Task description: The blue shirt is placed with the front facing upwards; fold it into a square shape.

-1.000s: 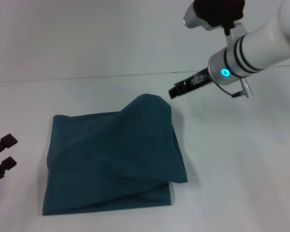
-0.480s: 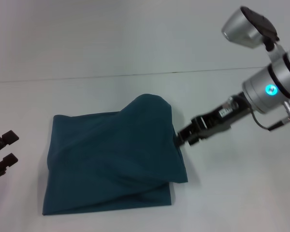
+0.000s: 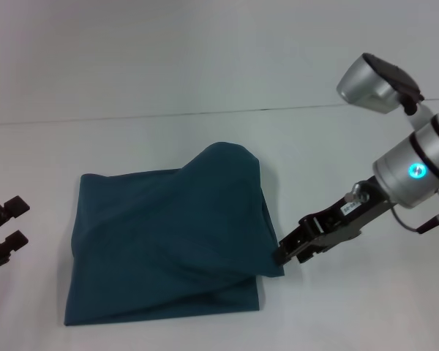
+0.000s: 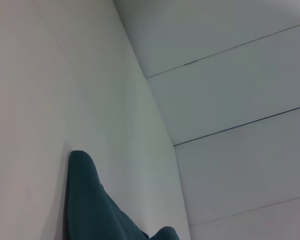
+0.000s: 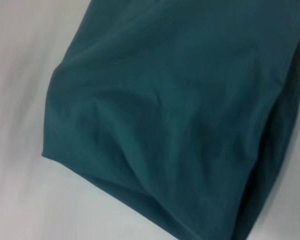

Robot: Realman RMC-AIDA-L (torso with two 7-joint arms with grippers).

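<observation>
A plain white table (image 3: 168,80) meets a pale panelled wall (image 4: 240,75).

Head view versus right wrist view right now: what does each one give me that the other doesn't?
Only the head view shows the right gripper at the right edge of the blue shirt, the left gripper parked far left, and the shirt's whole rumpled, roughly square outline. Only the right wrist view shows close-up creases across the cloth. Both show the shirt folded, no print visible, on the white table.

Teal-blue shirt (image 3: 172,241) lying folded into a rough, rumpled square on the white table, print hidden, far right corner humped up.
</observation>
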